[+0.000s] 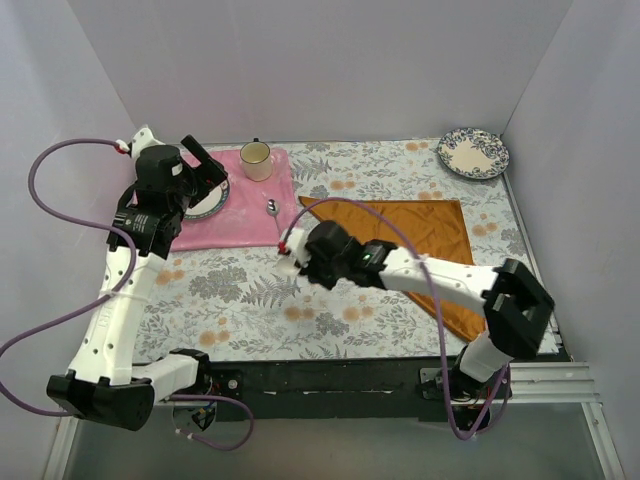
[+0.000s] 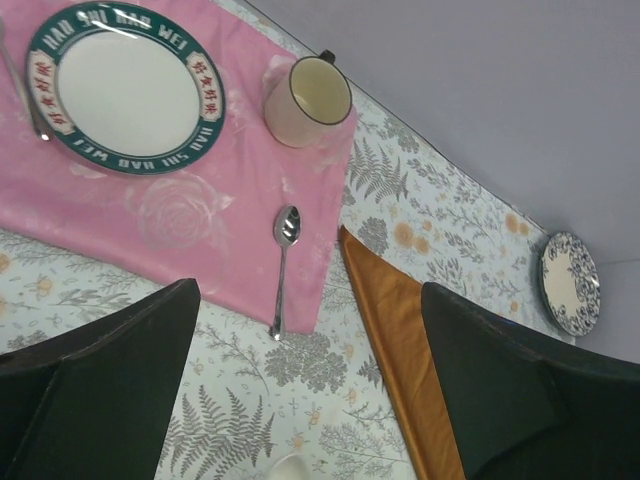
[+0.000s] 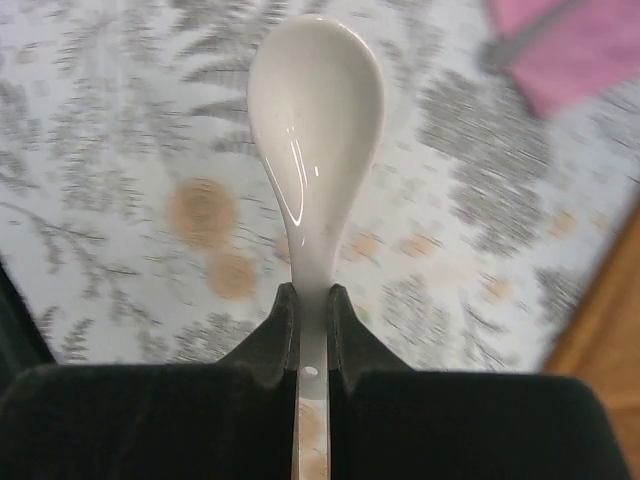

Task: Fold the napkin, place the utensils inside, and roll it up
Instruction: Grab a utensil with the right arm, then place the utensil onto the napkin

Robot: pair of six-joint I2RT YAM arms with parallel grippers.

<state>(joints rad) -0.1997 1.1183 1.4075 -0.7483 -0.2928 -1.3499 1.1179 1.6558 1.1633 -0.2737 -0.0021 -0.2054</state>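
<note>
Left gripper [image 1: 205, 165] spread wide, empty, over pink placemat [image 1: 240, 215] at 10 o'clock of table. Right gripper [image 3: 313, 300] pinched tight on handle of white spoon [image 3: 315, 110], bowl up, mid-table. Napkin [image 1: 420, 230] in triangle shape, 3 o'clock of spoon, apart. Suggest: hold spoon level, swing to 3 o'clock, lay well inside cloth edges, release only once resting.

On the placemat [image 1: 240, 215] lies the metal spoon [image 1: 272, 208], left of napkin [image 1: 420, 225].
</note>
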